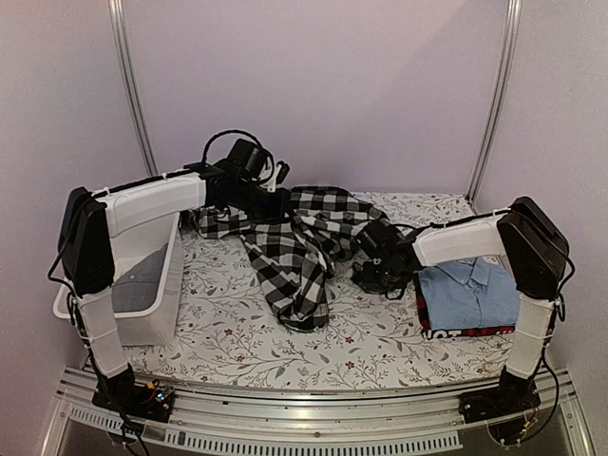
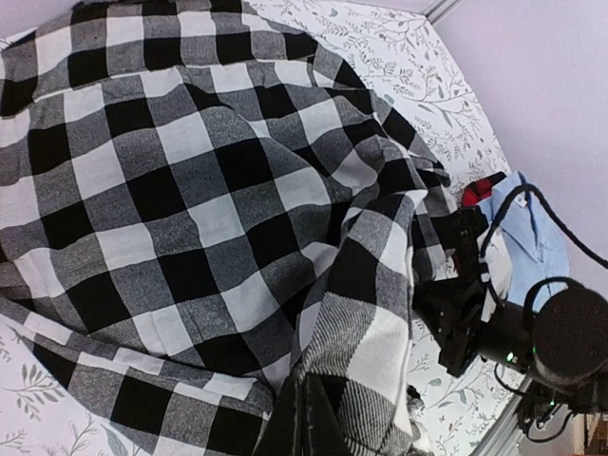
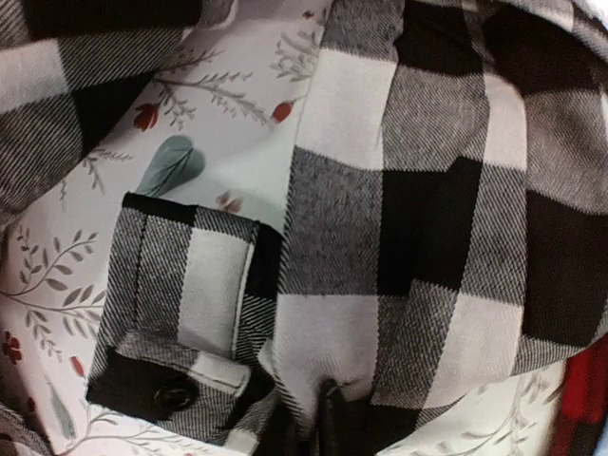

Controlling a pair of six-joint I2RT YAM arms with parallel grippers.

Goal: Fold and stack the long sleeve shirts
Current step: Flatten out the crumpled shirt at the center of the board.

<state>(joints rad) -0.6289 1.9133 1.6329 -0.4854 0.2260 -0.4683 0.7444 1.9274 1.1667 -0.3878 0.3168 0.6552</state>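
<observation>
Checked shirt [image 1: 296,261] hangs pinched in left hand [image 1: 274,202], right hand [image 1: 367,245] closing on it.

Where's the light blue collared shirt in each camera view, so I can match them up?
Top external: the light blue shirt lies folded at the right, under the right arm.
Left wrist: at the right edge, beyond the checked cloth.
Right wrist: a sliver at the bottom right corner.
Shared landmark: the checked shirt, seen in all three.

The top view looks down over the whole table [image 1: 228,332]; both wrist views press close on the checked shirt [image 1: 294,266].
</observation>
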